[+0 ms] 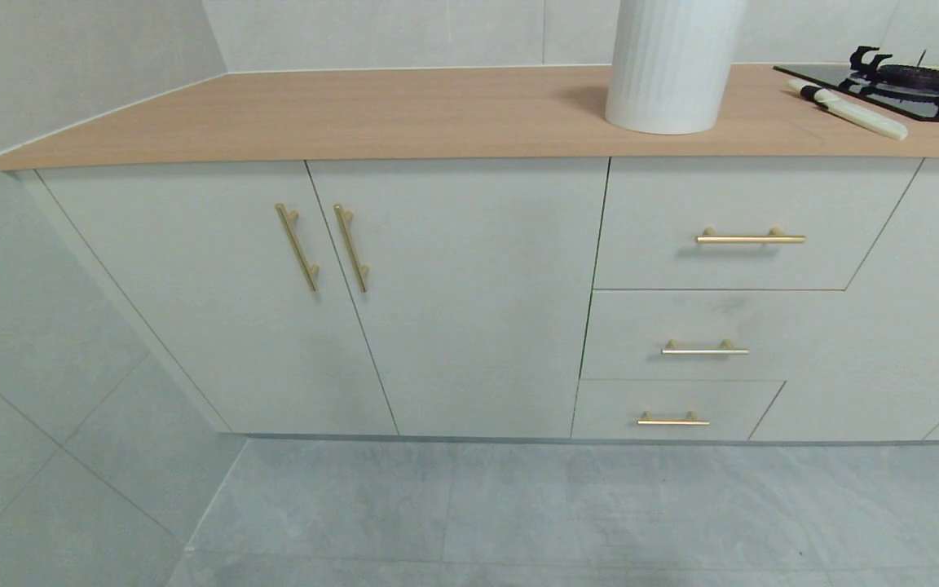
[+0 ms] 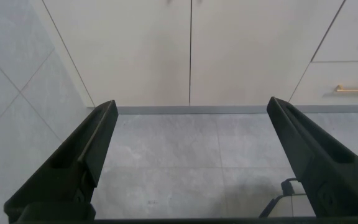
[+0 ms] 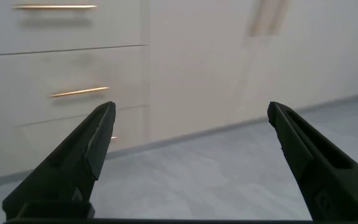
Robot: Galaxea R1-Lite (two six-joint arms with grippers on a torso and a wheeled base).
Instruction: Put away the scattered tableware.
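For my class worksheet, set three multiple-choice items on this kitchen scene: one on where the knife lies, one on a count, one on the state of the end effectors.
1. Where does the knife lie?
A. on the floor
B. in a drawer
C. on the countertop by the hob

2. How many drawers with gold handles are stacked right of the two doors?
A. three
B. one
C. five

3. How do the left end effector and the right end effector stand?
A. shut on a spoon
B. open, holding nothing
C. shut, empty

Key: 1 C, it rests on the countertop at the hob's edge. 2 A, three handles sit one above another. 3 B, both sets of jaws stand wide apart with nothing between.
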